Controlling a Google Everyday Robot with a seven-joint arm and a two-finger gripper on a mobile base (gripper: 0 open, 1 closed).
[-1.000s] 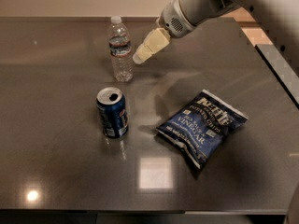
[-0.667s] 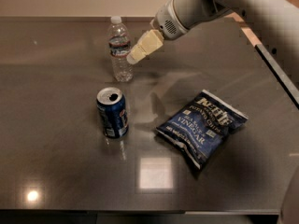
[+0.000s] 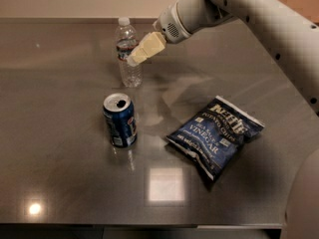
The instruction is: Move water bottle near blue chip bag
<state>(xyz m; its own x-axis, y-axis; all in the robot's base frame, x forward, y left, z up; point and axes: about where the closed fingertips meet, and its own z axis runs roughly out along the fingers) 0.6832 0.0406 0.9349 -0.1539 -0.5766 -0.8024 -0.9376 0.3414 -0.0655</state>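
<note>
Your cream gripper (image 3: 137, 56) sits at the right side of the small clear ribbed water bottle (image 3: 128, 72); can't tell if it's apart or closed. The bottle has a white cap and stands upright at the back, well apart from the flat dark-blue chip bag (image 3: 214, 136). Risk: a high nudge likely tips it, or it slips once gripped.

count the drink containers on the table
2. The bottle stands at the back, the gripper right by its label. The can stands nearer the front, left of the chip bag. Nothing looks hidden.
</note>
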